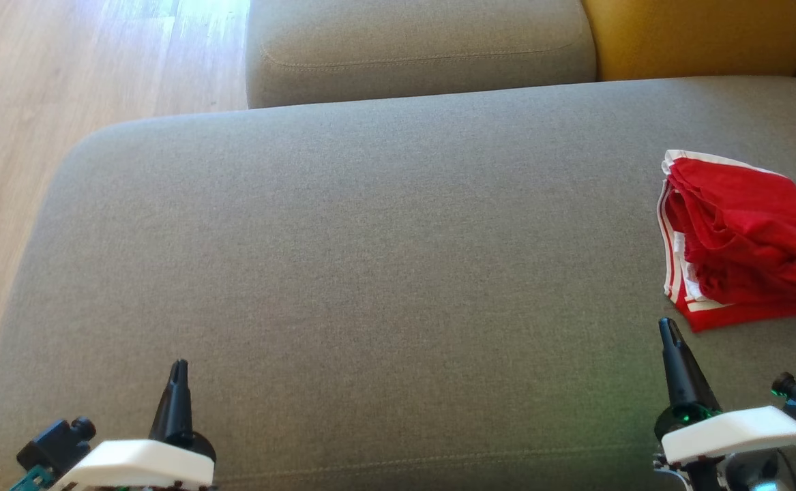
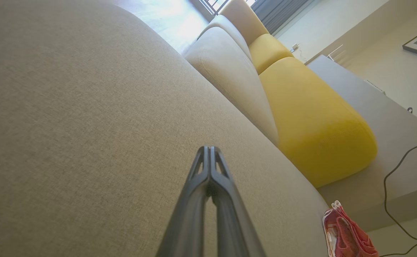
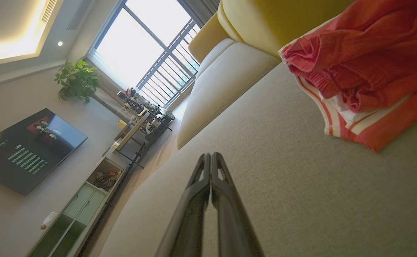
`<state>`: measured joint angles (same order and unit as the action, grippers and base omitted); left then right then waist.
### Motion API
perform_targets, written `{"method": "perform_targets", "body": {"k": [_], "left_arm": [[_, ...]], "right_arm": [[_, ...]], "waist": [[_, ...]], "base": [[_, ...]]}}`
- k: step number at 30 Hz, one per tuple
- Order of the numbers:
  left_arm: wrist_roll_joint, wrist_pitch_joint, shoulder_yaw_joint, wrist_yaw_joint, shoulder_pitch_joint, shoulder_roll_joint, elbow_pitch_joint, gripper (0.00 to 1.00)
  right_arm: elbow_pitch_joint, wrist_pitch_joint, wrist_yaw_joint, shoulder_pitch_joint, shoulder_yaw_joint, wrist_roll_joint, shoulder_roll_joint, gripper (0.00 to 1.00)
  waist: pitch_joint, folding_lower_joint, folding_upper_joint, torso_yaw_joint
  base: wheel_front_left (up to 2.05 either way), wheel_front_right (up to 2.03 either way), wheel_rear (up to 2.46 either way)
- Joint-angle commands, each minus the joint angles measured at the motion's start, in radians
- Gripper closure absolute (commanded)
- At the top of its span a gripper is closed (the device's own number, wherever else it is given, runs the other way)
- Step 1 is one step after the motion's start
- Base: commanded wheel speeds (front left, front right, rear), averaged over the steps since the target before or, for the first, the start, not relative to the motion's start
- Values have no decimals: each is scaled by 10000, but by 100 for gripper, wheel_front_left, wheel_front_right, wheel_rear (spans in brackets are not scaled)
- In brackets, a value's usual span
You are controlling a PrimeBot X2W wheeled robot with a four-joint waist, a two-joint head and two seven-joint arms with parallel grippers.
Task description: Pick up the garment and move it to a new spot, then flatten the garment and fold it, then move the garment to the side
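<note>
Garment: we see the red garment (image 1: 739, 239) with white stripes, bunched in a heap at the right end of the sofa seat (image 1: 370, 239). The head view's right edge cuts it off, so we can't tell its full shape or kind.
Print: there is a dark mark on the cloth at that cut edge, and we can't read it.
Layers: the folds hide whatever lies under the top of the heap.
Left gripper: the left gripper (image 1: 179, 367) sits low left over bare seat, well apart from the garment. Its fingers are pressed together and empty, and the bottom edge cuts off its body.
Right gripper: the right gripper (image 1: 668, 324) is just beside the garment's near corner, with a gap between them. Its fingers are together and hold nothing. We can't tell if the tip touches the seat.
Behind: the grey cushion (image 1: 418, 48) and the yellow cushion (image 1: 698, 34) are both cut off at the top.
Left side: the wood floor (image 1: 63, 68).
</note>
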<state>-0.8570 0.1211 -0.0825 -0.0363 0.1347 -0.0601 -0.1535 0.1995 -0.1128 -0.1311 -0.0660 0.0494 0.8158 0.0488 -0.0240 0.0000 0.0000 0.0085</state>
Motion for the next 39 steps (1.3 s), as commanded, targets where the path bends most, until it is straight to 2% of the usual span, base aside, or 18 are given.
{"method": "perform_targets", "body": {"k": [1, 39], "left_arm": [[-323, -75, 281, -73, -614, -177, 254, 100], [-4700, -1165, 980, -575, -1636, -213, -407, 100]], "right_arm": [[-285, 112, 2, 565, -54, 355, 197, 100], [129, 1203, 3, 1225, 164, 4878, 225, 100]], "waist": [[6, 0, 0, -2], [159, 0, 0, -50]], "base": [[0, 0, 0], [0, 0, 0]]}}
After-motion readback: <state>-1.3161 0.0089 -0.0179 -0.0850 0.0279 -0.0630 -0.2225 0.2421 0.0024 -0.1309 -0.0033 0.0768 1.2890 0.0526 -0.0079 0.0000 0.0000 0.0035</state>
